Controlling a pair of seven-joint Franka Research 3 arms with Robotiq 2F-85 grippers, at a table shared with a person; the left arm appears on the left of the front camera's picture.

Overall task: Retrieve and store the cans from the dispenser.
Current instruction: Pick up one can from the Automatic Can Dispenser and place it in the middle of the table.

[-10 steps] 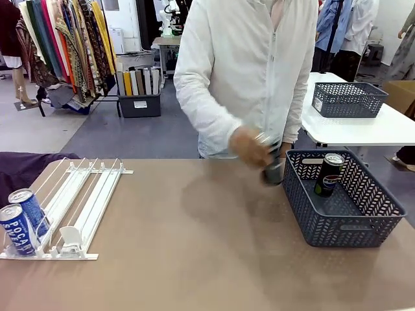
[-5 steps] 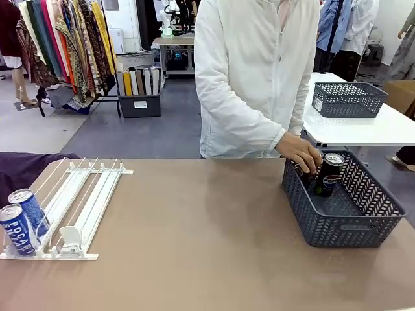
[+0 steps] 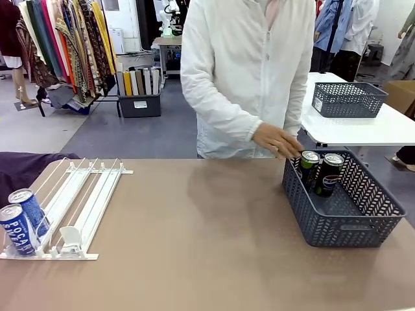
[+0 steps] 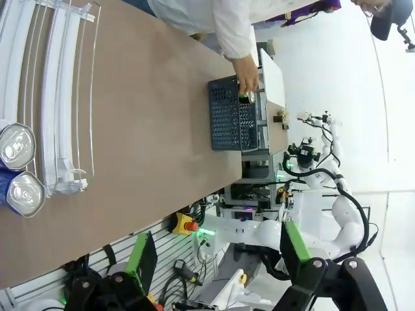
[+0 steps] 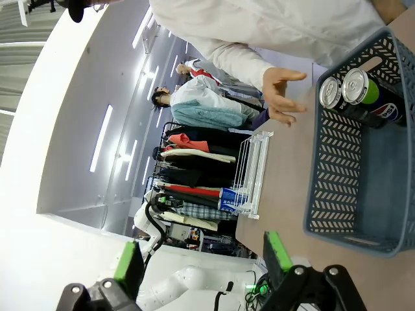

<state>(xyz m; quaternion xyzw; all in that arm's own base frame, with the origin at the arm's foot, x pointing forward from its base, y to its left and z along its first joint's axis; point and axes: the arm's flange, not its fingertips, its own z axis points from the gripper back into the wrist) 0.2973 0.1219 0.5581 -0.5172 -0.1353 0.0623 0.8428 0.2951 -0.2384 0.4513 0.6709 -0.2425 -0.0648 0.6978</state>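
Blue cans (image 3: 30, 208), two of them, stand upright at the near left end of the dispenser (image 3: 97, 194), one behind the other in its leftmost lane. The remaining lanes hold no cans. The left end effector (image 4: 217, 249) is spread wide with nothing between its green pads, and it sits well apart from the dispenser.

Handling judgement: the can walls are thin metal, probably stiff enough under light pressure but likely to dent under a hard squeeze. The painted surface is smooth and may slip. Each can is tall and slim, so it will tip easily if pushed near the top. Whether the cans are full, and therefore heavy, cannot be told. Take hold across the middle of the body, below the silver top, with the pads square to the wall, and lift straight up clear of the rails.

The middle of the tabletop (image 3: 194, 246) is bare. The person's hand (image 3: 277, 140) hovers open just left of the basket (image 3: 350, 227), touching nothing. Two black cans (image 3: 308, 167) stand upright side by side in the basket's far left corner. The right end effector (image 5: 201, 256) is likewise spread wide and holds nothing.
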